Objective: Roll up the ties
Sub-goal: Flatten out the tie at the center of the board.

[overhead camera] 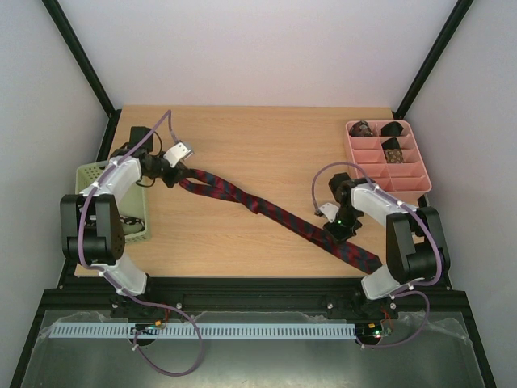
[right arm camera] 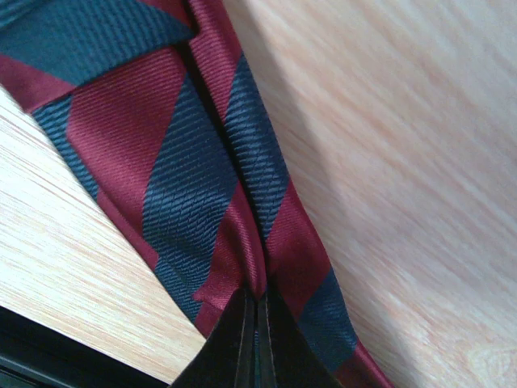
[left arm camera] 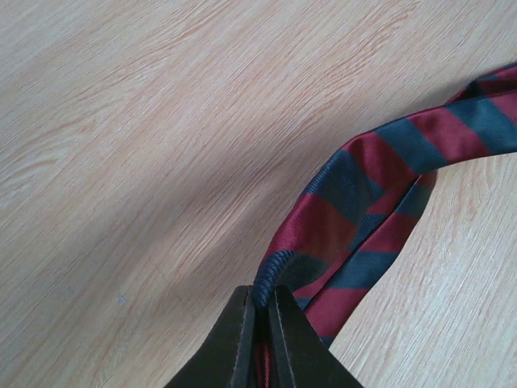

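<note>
A dark red tie with navy stripes (overhead camera: pixel 266 208) lies stretched diagonally across the wooden table, from far left to near right. My left gripper (overhead camera: pixel 174 176) is shut on it where it doubles back; the left wrist view shows the fabric (left arm camera: pixel 355 194) pinched between my fingers (left arm camera: pixel 234 339). My right gripper (overhead camera: pixel 339 229) is shut on the wide end, with a fold of the tie (right arm camera: pixel 202 162) caught between its fingers (right arm camera: pixel 279 339). Three rolled dark ties (overhead camera: pixel 380 136) sit in the pink tray.
The pink divided tray (overhead camera: pixel 408 174) stands at the far right of the table. A pale green mesh basket (overhead camera: pixel 93 174) sits at the left edge, partly under my left arm. The table's near edge (right arm camera: pixel 48 339) is just below the right gripper.
</note>
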